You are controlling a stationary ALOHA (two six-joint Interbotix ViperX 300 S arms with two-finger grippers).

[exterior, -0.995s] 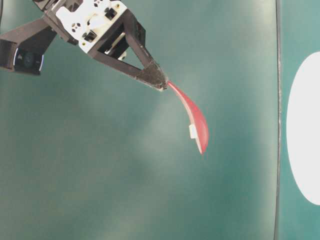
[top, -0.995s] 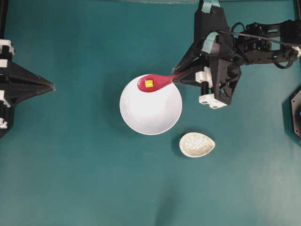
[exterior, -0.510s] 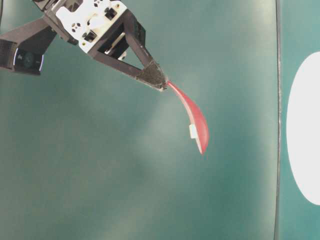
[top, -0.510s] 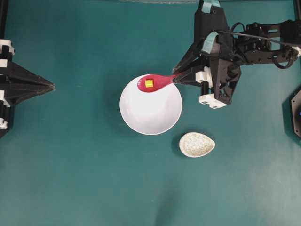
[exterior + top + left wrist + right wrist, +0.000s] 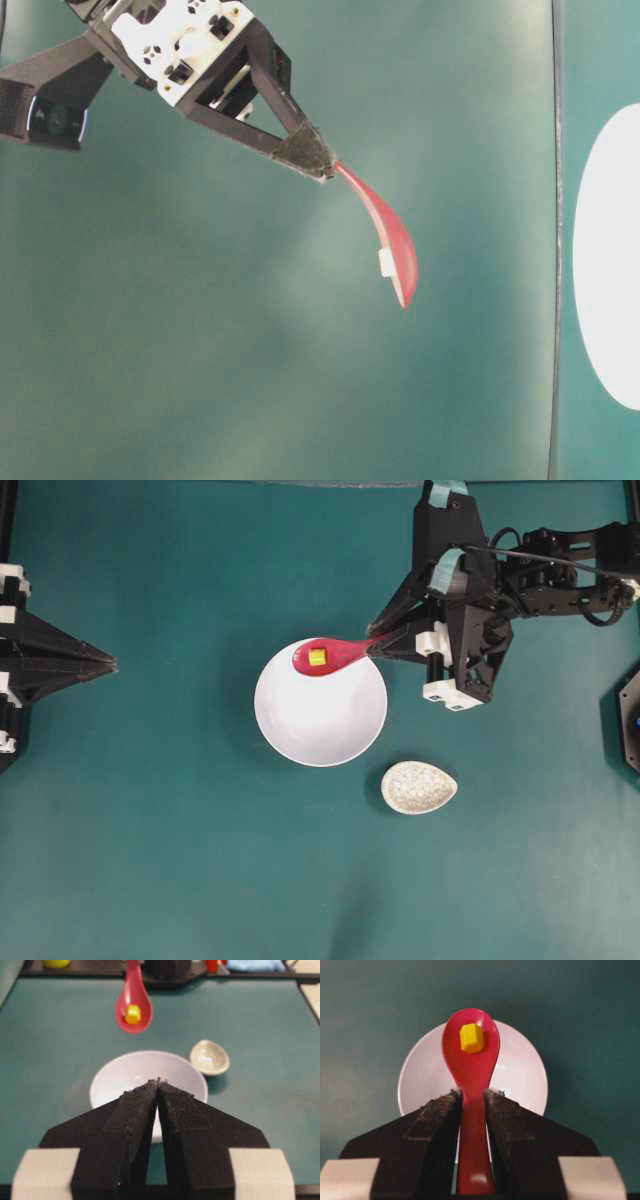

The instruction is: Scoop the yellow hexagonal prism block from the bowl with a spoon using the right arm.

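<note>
overhead exterior: nothing has shifted over the last second; my right gripper [image 5: 372, 648] stays pinched on the handle of the spoon [image 5: 330, 657], with the yellow hexagonal prism block [image 5: 316, 657] in its scoop above the far rim of the bowl [image 5: 320, 715]. table-level exterior: the spoon hangs clear in the air, unchanged. left wrist: the left gripper [image 5: 158, 1081] sits idle, jaws pressed together. right wrist: the block rests centred in the scoop, jaws clamping the handle. i judge the scoop done and the hold steady.
</note>
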